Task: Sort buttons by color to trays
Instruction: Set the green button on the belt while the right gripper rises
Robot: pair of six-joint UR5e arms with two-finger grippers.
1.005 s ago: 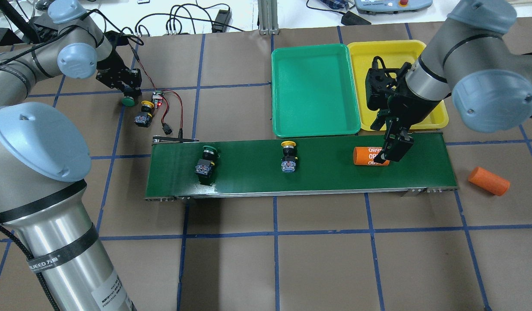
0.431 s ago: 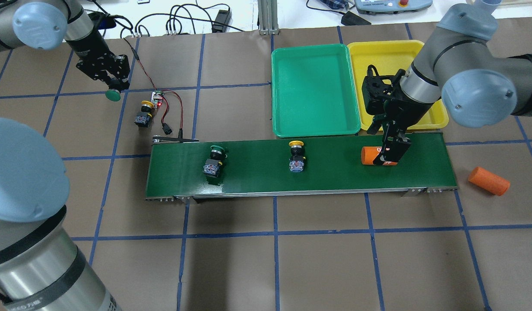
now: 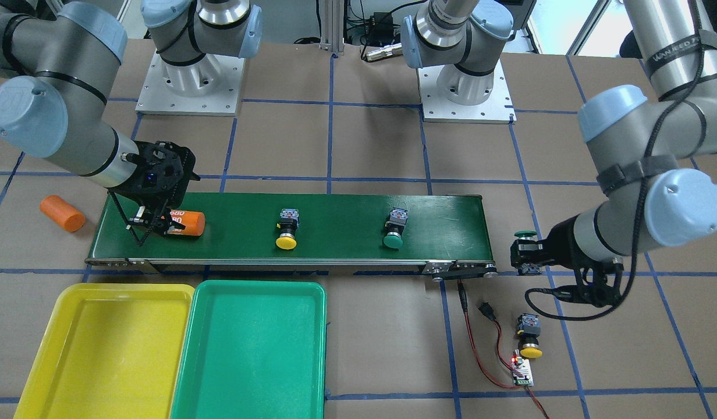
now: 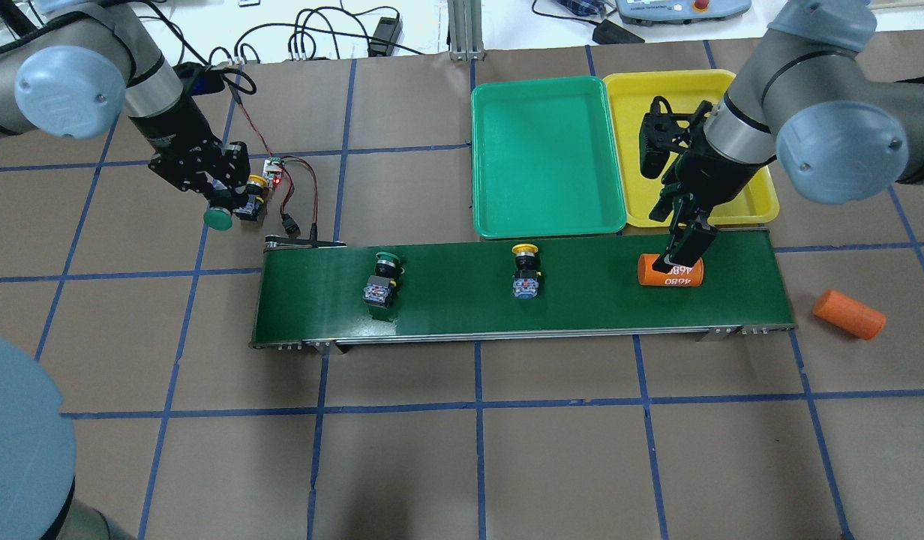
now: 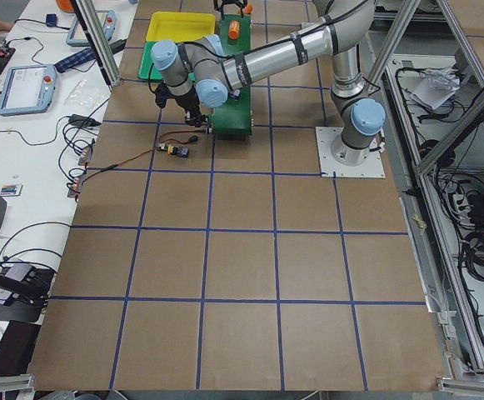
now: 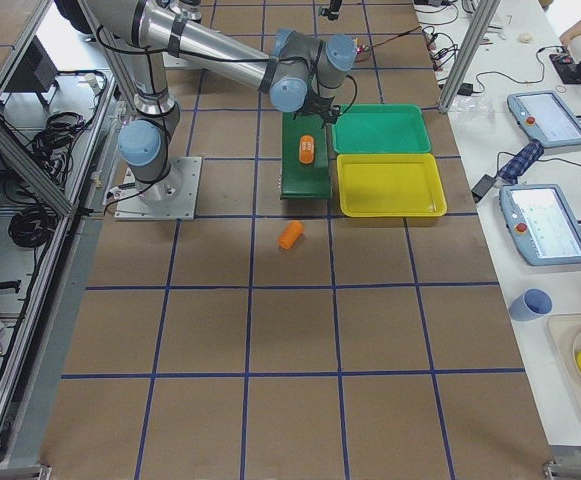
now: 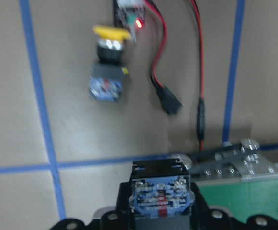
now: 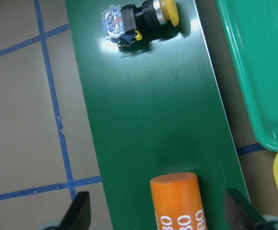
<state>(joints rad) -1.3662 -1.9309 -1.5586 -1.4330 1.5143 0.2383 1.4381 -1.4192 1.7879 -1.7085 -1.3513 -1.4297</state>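
My left gripper (image 4: 220, 206) is shut on a green button (image 4: 218, 218), held above the table just off the belt's left end; its contact block (image 7: 160, 195) shows in the wrist view. A yellow button (image 4: 250, 199) lies on the table right beside it. On the belt lie a green button (image 4: 383, 277) and a yellow button (image 4: 526, 271). My right gripper (image 4: 681, 259) is open, its fingers (image 8: 81, 211) above an orange cylinder (image 8: 177, 201) on the belt. Behind the belt stand the green tray (image 4: 544, 157) and the yellow tray (image 4: 657, 97), both bare.
The dark-green conveyor belt (image 4: 507, 304) runs across the middle of the table. A circuit board (image 4: 274, 171) with red wires sits near the belt's left end. A second orange cylinder (image 4: 848, 313) lies on the table past the belt's right end.
My left gripper carried the green button up and toward the belt's left end. The two buttons and the orange cylinder on the belt shifted right; my right gripper stayed above the cylinder.
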